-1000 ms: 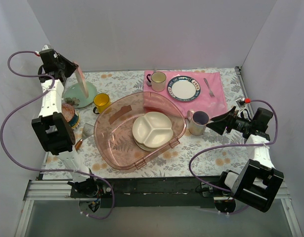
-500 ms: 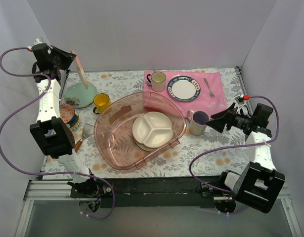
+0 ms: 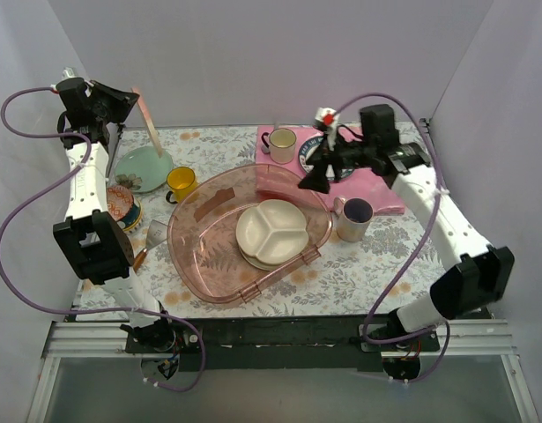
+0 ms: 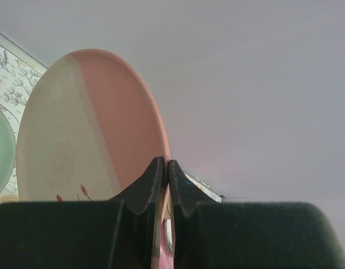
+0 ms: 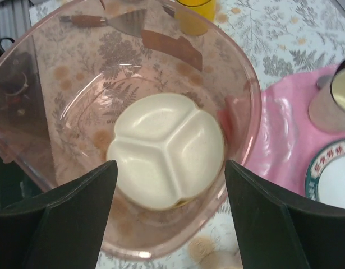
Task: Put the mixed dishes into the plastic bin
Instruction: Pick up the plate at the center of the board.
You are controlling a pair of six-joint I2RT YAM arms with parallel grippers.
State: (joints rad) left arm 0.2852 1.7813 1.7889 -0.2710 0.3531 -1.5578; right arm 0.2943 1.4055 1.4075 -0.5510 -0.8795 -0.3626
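My left gripper [image 3: 132,99] is shut on the rim of the cream floral plate [image 3: 148,123] and holds it on edge, high above the mint-green plate [image 3: 140,167]. In the left wrist view the plate [image 4: 88,129] stands between my closed fingers [image 4: 152,179]. My right gripper [image 3: 309,179] is open and empty above the far right part of the pink plastic bin [image 3: 198,256]. The three-section plate [image 3: 272,231] lies in the bin, below my right gripper [image 5: 170,163] in the right wrist view [image 5: 169,148]. The yellow mug [image 3: 181,182], the patterned bowl [image 3: 122,204] and the grey mug [image 3: 352,218] stand on the table.
A cream mug [image 3: 282,144] and a blue-rimmed plate [image 3: 328,160] sit on the pink cloth [image 3: 385,181] behind the bin, partly under my right arm. A spatula [image 3: 147,238] lies left of the bin. White walls close in the table on three sides.
My right arm has swung from beside the grey mug at the right up and left over the bin's far side. My left gripper has lifted the floral plate higher.
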